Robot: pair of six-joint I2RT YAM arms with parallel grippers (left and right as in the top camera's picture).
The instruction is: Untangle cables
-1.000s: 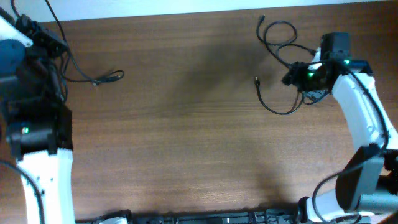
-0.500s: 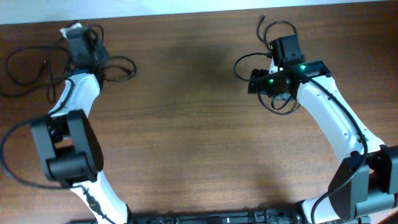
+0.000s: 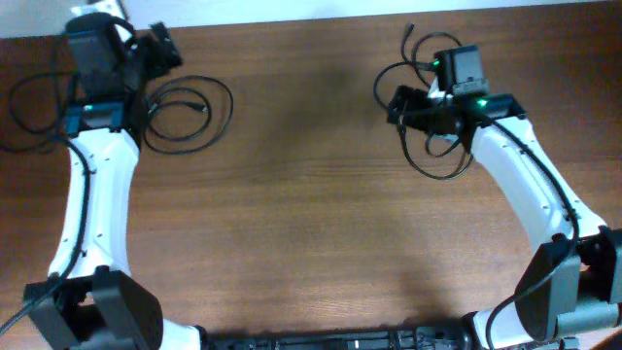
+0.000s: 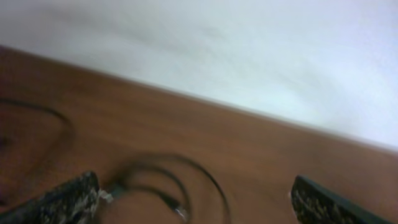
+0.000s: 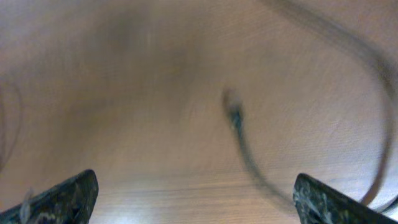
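1. The wooden table (image 3: pixel 311 233) is seen across nearly the whole overhead frame.
2. The left arm (image 3: pixel 92 214) is stretched from the lower left corner up to the upper left. The right arm (image 3: pixel 530 194) is stretched from the lower right corner to the upper right.
3. The cables (image 3: pixel 185 112) are laid in two groups. Black loops are spread at the upper left, just beside the left gripper. A second tangle (image 3: pixel 428 58) is gathered at the upper right, around and under the right gripper.
4. The left gripper (image 3: pixel 160 53) is held wide open. In its wrist view the fingertips (image 4: pixel 68 200) are set at the lower corners and nothing is gripped. A blurred cable loop (image 4: pixel 208 180) is seen on the wood between them.
5. The right gripper (image 3: pixel 403 102) is likewise spread wide, with nothing held between its fingertips (image 5: pixel 62 199).
6. A blurred plug end (image 5: pixel 235 118) is seen at the centre of the right wrist frame, lying on the wood.
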